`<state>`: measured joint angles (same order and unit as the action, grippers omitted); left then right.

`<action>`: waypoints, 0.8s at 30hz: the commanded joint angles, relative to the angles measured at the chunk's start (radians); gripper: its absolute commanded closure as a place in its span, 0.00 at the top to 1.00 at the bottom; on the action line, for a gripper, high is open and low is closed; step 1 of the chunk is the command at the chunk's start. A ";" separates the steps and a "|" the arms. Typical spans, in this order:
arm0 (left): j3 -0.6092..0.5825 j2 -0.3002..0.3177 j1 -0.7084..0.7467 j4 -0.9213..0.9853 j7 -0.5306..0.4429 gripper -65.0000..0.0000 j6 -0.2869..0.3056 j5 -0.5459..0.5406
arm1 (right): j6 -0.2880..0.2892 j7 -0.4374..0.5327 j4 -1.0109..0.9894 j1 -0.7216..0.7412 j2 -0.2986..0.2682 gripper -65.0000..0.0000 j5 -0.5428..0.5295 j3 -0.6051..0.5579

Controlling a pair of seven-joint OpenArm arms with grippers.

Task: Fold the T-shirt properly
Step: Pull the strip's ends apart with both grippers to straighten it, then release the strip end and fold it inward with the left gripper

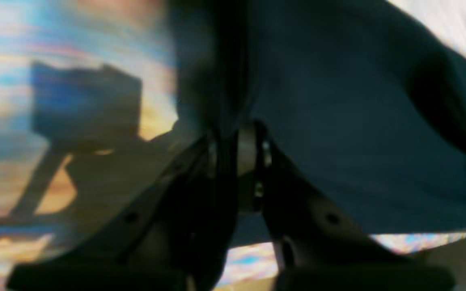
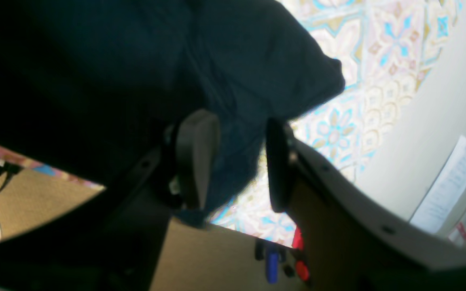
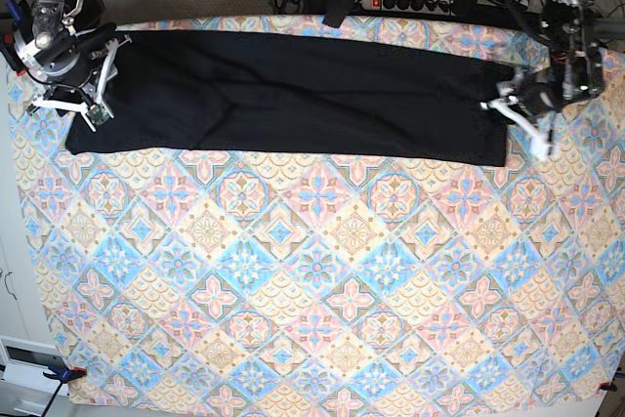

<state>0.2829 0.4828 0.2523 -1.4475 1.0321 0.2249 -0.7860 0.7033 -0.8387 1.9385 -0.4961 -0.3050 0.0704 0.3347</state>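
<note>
black, soft matte cotton fills most of what i see: the plain short-sleeved t-shirt [image 3: 293, 100] lies as a long narrow band across the far end of the table [image 3: 312, 271], which wears a cloth of blue, pink and cream tiles. it reads as already folded lengthwise, so i judge the step in hand to be bringing the two ends together.

my left pincer [image 1: 237, 161] is pressed together on the shirt's edge, with fabric bunched between the fingers; that wrist view is blurred, so i can't say how deep the bite goes. my right pincer [image 2: 235, 161] is spread, with nothing between its fingers [image 2: 196, 153] and the cloth lying below them. in the base view it sits over the opposite end of the band [image 3: 73, 75].

to do this well, i'd want both layers caught at each end, then lift evenly and lay the edges square. a one-sided grip will likely drag the band crooked.
</note>
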 commanded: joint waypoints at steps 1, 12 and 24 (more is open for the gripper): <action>0.048 0.021 -0.001 -0.014 -0.020 0.00 -0.005 -0.003 | -0.005 0.011 0.016 0.003 -0.015 0.35 -0.007 0.008; 0.243 0.149 -0.001 -0.026 -0.020 0.00 -0.003 0.052 | -0.005 0.011 0.016 0.003 -0.015 0.35 -0.007 0.007; 0.091 0.006 0.121 -0.473 0.092 0.00 -0.012 0.056 | -0.005 0.011 0.014 0.003 -0.015 0.35 -0.007 0.011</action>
<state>0.3630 0.4740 0.3744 -1.9045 1.1324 0.2146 -0.7330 0.7033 -0.8360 1.9385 -0.4953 -0.3042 0.0669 0.3347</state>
